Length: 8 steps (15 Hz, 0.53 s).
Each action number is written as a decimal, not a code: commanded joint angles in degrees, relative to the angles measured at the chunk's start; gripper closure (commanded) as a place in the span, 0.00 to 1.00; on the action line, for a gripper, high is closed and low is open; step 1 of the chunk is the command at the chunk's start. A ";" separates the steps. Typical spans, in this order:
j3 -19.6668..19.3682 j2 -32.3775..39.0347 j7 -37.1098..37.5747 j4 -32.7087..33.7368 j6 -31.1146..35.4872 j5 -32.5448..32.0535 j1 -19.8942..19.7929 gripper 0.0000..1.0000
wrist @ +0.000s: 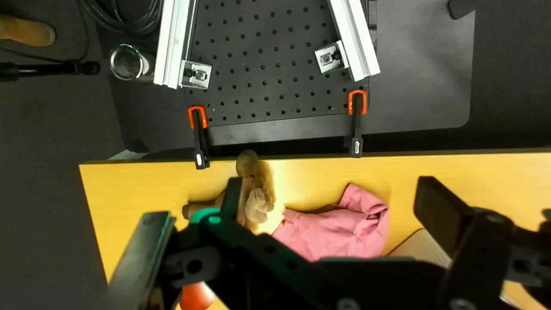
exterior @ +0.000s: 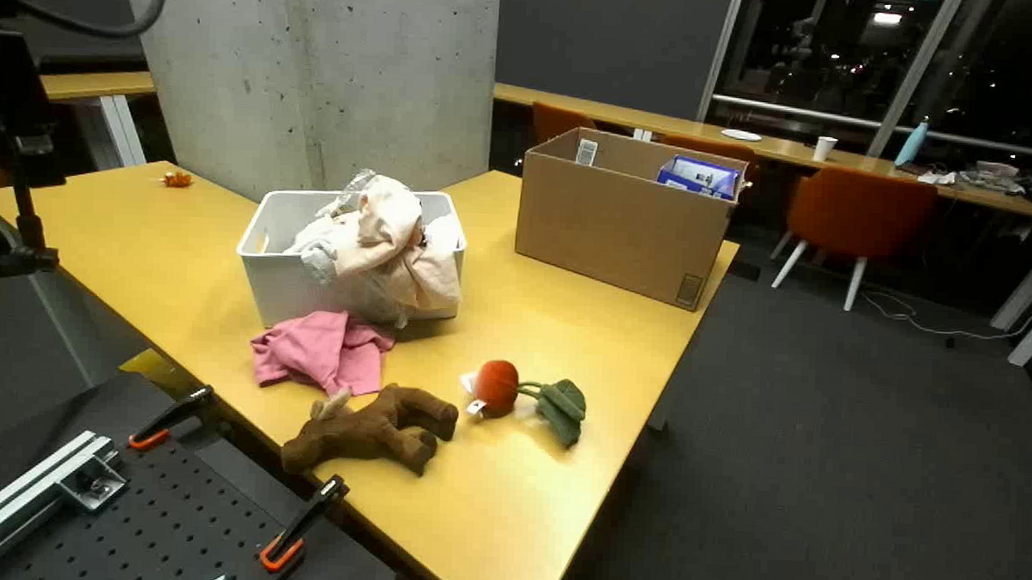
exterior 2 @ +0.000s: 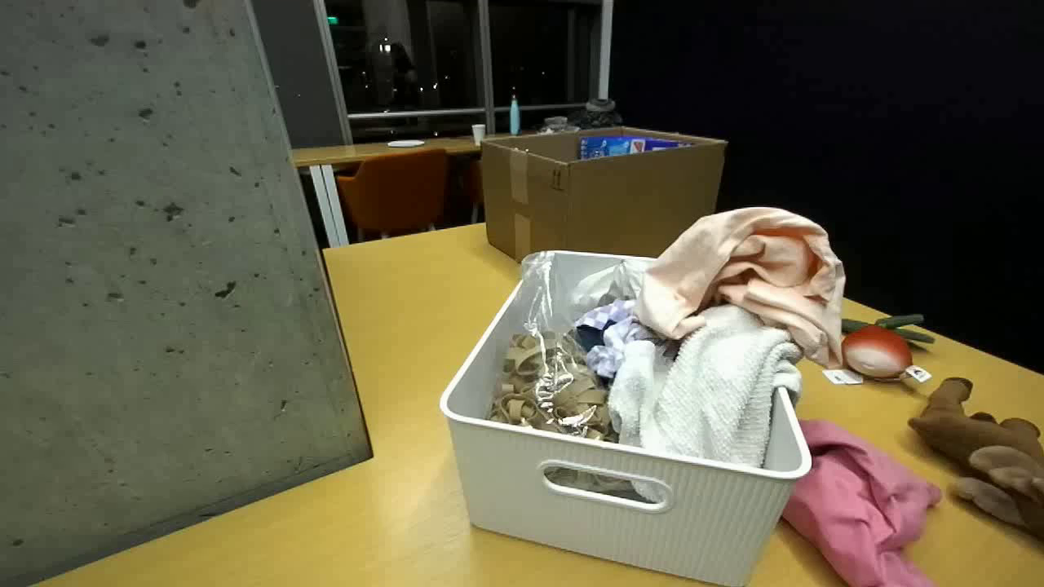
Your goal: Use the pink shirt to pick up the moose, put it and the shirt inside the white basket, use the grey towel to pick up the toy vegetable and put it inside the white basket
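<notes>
Your gripper [wrist: 335, 207] is spread wide above the bench [exterior: 491, 512]. Find the moose [exterior: 365, 435] on its side at the bench edge facing the perforated plate [exterior: 174, 501], near a corner, its head at that edge. Locate the pink shirt [exterior: 316, 347] along the same edge, between the moose and the white basket [exterior 2: 510, 481]. Note the toy vegetable [exterior: 497, 388], farther in from that edge and near the adjoining one. Inside the basket you see a pale towel [exterior 2: 718, 399] partly beneath peach cloth [exterior 2: 767, 281].
</notes>
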 commanded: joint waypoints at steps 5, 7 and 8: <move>-0.34 1.55 0.12 -0.06 1.19 -1.82 -1.12 0.00; -0.68 0.85 0.41 -0.87 2.33 -4.31 -2.55 0.00; -1.89 1.72 -0.63 -0.20 3.54 -5.68 -3.55 0.00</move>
